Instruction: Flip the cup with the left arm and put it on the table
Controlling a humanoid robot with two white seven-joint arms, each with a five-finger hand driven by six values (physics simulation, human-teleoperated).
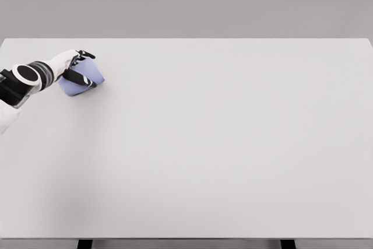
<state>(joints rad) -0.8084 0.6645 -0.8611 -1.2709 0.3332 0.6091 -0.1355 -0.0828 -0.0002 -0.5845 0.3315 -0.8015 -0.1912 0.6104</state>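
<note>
Left hand point(78, 67) around tilted (sideways-lying) cup point(83, 79)

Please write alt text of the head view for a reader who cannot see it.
The robot's left hand grasps a pale blue cup at the far left of a wide white table. The right arm is not in view.

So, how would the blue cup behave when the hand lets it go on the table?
The cup looks rigid, so it probably keeps its shape in the left hand. It seems tilted on its side, so its round wall may let it roll. The table looks smooth, so it could also slide.
</note>
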